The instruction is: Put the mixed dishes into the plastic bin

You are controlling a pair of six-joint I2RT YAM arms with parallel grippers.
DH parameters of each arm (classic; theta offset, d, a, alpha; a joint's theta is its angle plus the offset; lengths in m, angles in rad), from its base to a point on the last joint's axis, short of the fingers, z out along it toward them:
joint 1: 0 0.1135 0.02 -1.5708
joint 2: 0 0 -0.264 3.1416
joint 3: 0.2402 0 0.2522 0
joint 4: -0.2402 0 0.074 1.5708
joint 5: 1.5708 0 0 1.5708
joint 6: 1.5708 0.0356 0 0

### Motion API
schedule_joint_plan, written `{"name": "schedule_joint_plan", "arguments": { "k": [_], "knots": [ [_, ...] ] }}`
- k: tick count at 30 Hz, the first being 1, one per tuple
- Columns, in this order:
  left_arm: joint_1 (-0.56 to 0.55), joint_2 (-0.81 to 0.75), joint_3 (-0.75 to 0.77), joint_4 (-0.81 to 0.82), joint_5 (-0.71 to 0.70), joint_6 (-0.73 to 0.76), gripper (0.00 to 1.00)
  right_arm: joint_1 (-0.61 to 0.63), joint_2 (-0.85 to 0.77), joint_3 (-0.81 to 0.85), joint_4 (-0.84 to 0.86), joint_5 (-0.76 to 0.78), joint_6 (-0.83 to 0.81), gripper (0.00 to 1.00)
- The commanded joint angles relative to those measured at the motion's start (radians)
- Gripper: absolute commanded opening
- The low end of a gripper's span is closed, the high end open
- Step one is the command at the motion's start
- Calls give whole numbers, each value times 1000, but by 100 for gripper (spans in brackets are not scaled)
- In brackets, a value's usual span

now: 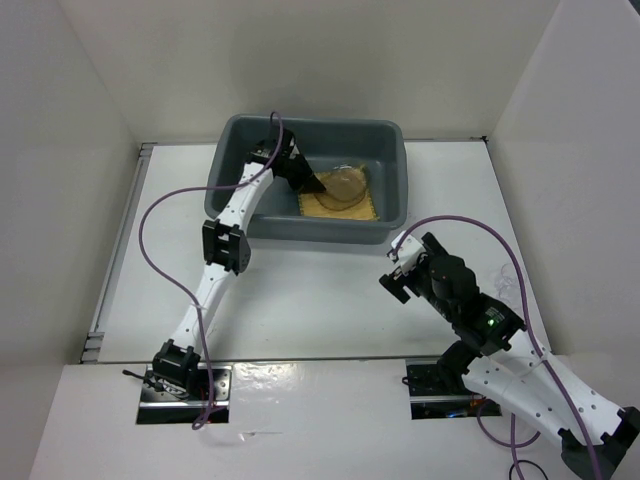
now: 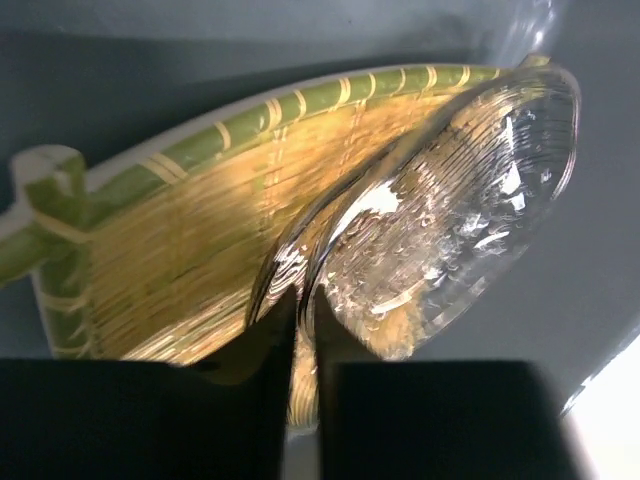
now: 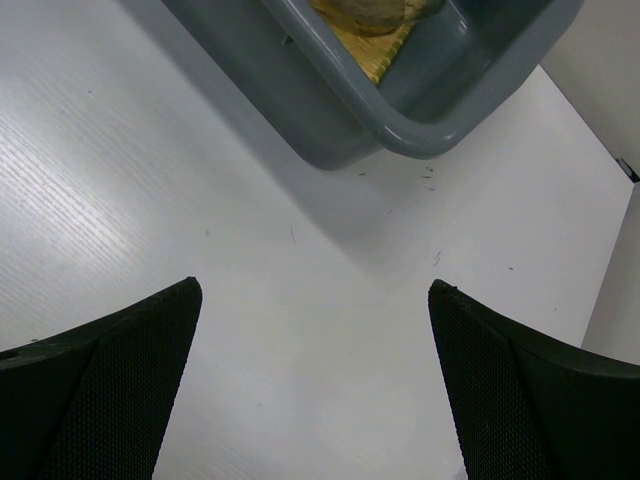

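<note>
White table [image 1: 330, 300], white panel walls [image 1: 300, 60] on three sides. One grey plastic bin [image 1: 385, 128], far centre. Inside: one woven mat [image 1: 362, 208], with one clear dish [image 1: 345, 185] on it, plate or bowl, hard to say. Left gripper [image 2: 305, 370] in the bin, fingers narrow at the dish rim; grip unclear. Right gripper [image 3: 314, 288] spread wide over the table, near a bin corner.

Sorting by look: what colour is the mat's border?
Green with pale stripes, clearest in the left wrist view of the mat.
</note>
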Motion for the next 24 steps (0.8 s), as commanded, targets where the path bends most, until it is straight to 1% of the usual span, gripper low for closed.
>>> {"name": "schedule_joint_plan", "arguments": {
  "k": [1, 4, 5, 6, 8, 10, 11, 15, 17, 18, 19, 20, 21, 22, 23, 24],
  "knots": [
    [5, -45, 40, -7, -2, 15, 25, 10, 10, -1, 45, 10, 13, 98],
    [14, -101, 40, -25, 7, 25, 49, 10, 10, -1, 45, 10, 13, 98],
    [14, -118, 40, -25, -8, 41, 66, 10, 10, -1, 45, 10, 13, 98],
    [14, -135, 40, -37, -21, 53, 75, 10, 10, -10, 45, 10, 13, 98],
    [23, -193, 40, -48, -42, 71, 90, 10, 19, -10, 45, 10, 13, 98],
    [32, -253, 40, -71, -90, 71, 94, 10, 19, -10, 54, 20, 13, 98],
    [32, -275, 40, -88, -132, 82, 94, 10, 19, -10, 54, 34, 13, 98],
    [54, -405, 40, -120, -232, 107, 94, -1, 28, -20, 72, 66, 33, 98],
    [65, -445, 40, -132, -243, 116, 93, -44, 56, -3, 82, 109, 51, 98],
    [65, -488, 40, -133, -255, 130, 93, -117, 70, 11, 82, 124, 51, 98],
    [77, -509, 40, -133, -268, 139, 90, -160, 85, 28, 82, 137, 51, 98],
    [77, -531, 40, -155, -268, 150, 84, -202, 111, 84, 51, 170, 65, 98],
    [88, -571, 40, -168, -277, 171, 80, -281, 202, 120, 22, 187, 65, 98],
    [101, -588, 40, -184, -291, 186, 76, -327, 253, 169, -7, 207, 65, 98],
    [101, -611, 40, -233, -300, 203, 72, -376, 298, 183, -45, 224, 21, 98],
    [112, -611, 40, -264, -336, 237, 60, -471, 350, 183, -46, 224, -13, 98]
  ]
}}
